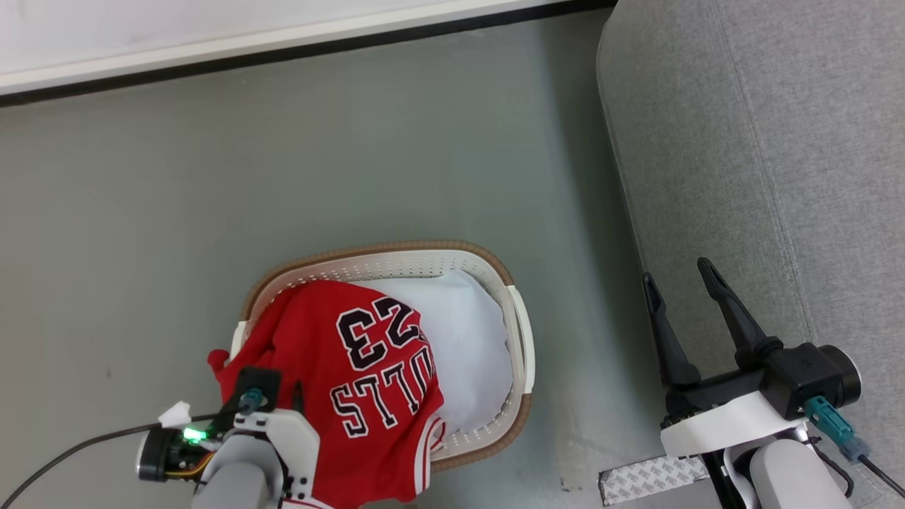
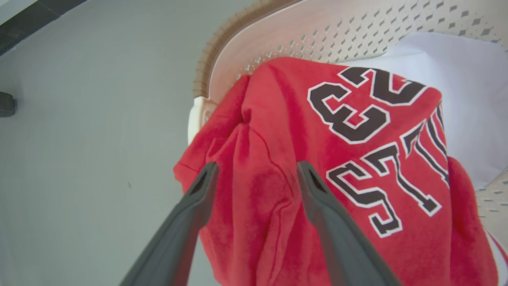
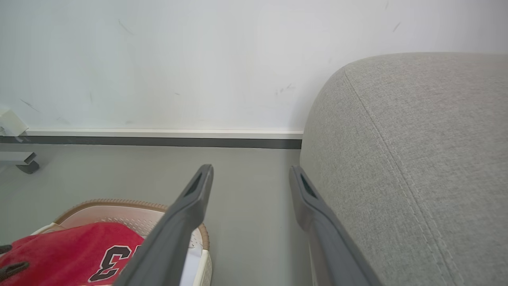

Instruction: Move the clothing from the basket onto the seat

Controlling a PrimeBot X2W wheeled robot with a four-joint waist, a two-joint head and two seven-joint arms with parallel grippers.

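Fingers (image 2: pixel 196 202) of the left gripper (image 2: pixel 256 176): spread wide and holding nothing, set over the basket's left rim, with a bunched fold of the jersey (image 2: pixel 278 99) standing between them. Whether either inner face touches the cloth cannot be told. Jersey: red, number 23, heaped in the left half of the basket (image 2: pixel 278 35). Its long axis runs from the basket's far wall to its near rim, and it spills over the left and near rim. It lies directly ahead of and under these fingers, so, as a judgement, the coming move is a short descent and a close on that fold. The left arm is much the nearer. White cloth (image 2: pixel 468 99): flat in the basket's right half, partly under the jersey, not part of the job. Floor (image 1: pixel 580 283): a bare strip to the right of the basket. Right gripper (image 1: pixel 679 272): right of the basket beyond that strip, its fingers parted and empty, well apart from the clothing. Seat (image 1: pixel 778 177): grey, furthest right of the basket, nothing red on it. Not determinable: a second red garment cannot be told from the jersey's folds. A white-trimmed edge (image 1: pixel 428 452) at the basket's near rim may belong to either. The left wrist covers the basket's near-left corner in the head view, and the seat is cut off at the picture's edge.
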